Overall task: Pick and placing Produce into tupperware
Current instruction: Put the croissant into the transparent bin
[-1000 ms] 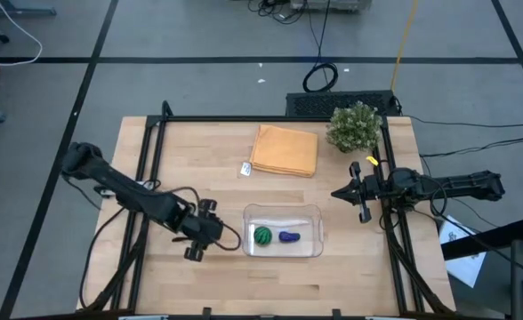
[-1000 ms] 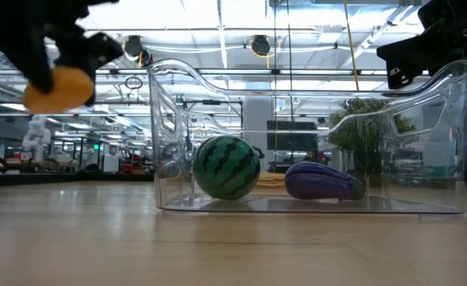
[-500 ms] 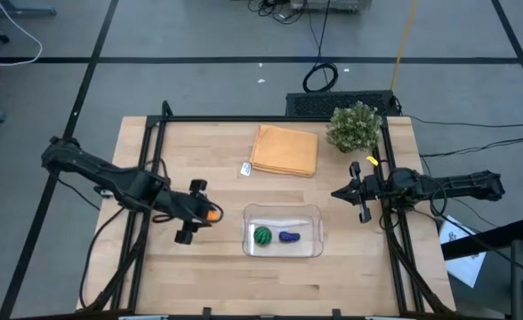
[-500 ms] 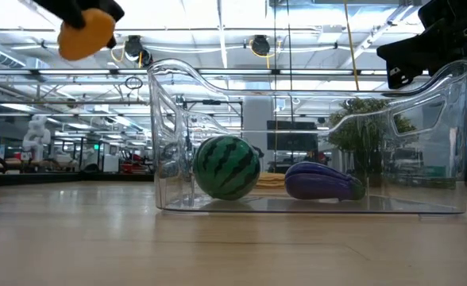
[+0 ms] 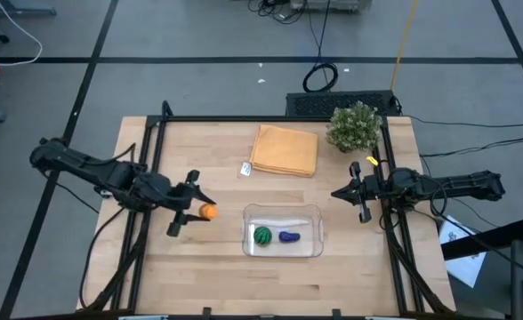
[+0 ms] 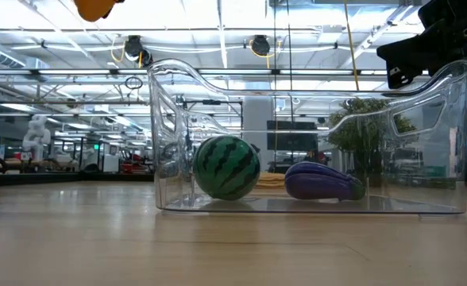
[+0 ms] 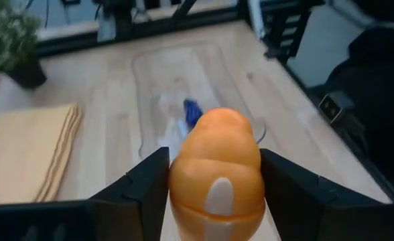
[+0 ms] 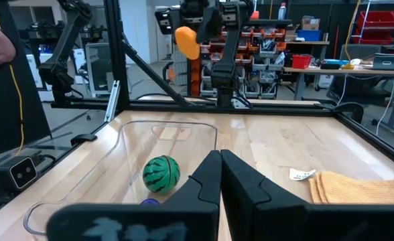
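The clear tupperware (image 5: 284, 231) stands on the table at centre front, with the green striped ball (image 5: 261, 236) and the purple eggplant (image 5: 288, 236) resting on its floor. My left gripper (image 5: 205, 212), raised to the left of the tupperware, is shut on the orange piece (image 7: 216, 174), which also shows high in the low view (image 6: 97, 8) and far off in the right wrist view (image 8: 187, 41). My right gripper (image 5: 340, 193) waits shut at the right side of the table, above it. My left gripper pinches the orange piece by its two opposite sides (image 7: 177, 181) between its two fingers (image 7: 143, 184). The fingers slant downward, coming from the table's left toward the tupperware. The piece is lifted clear of the table and sticks out past the fingertips.
A folded orange-tan cloth (image 5: 285, 149) lies at the table's far middle, with a small white tag (image 5: 245, 169) beside it. A bushy potted plant (image 5: 354, 127) stands at the far right corner. A black frame (image 5: 155, 142) runs along the table's sides.
My left gripper has risen with the orange piece and drawn back toward the table's left, tipping up from steeply downward to a shallow slant. The orange piece has gone up with it, higher above the table beside the tupperware.
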Controlling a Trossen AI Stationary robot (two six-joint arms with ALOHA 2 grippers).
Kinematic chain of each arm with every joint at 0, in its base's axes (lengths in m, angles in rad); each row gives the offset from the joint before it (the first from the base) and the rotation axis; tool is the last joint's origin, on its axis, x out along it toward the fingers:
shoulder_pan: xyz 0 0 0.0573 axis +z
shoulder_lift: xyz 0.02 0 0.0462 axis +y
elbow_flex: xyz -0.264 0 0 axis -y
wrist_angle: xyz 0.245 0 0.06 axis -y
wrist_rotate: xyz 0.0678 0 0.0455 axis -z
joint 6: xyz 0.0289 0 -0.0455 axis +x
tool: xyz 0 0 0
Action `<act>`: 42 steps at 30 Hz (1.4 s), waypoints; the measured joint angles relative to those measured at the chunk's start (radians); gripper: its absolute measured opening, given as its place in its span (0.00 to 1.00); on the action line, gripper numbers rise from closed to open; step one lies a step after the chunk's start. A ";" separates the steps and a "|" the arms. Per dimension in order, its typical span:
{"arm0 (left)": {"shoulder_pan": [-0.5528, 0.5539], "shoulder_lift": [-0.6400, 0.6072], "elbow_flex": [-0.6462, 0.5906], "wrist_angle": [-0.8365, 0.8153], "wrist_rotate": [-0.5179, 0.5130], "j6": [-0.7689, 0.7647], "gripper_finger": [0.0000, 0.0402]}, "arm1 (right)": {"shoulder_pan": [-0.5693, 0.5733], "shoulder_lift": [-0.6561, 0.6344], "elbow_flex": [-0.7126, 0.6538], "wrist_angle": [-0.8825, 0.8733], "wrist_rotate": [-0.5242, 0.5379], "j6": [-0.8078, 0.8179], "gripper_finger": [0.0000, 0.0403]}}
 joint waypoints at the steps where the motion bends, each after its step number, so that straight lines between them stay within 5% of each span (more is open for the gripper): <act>1: 0.004 -0.010 -0.020 0.033 0.014 0.009 0.51 | 0.000 0.000 0.000 0.000 0.000 0.000 0.00; 18: 0.114 -0.170 -0.334 0.393 0.119 0.035 0.50 | 0.000 0.000 0.000 0.000 0.001 0.000 0.00; 42: 0.119 -0.344 -0.345 0.338 0.036 0.159 0.51 | 0.000 0.000 0.000 -0.008 0.002 0.000 0.00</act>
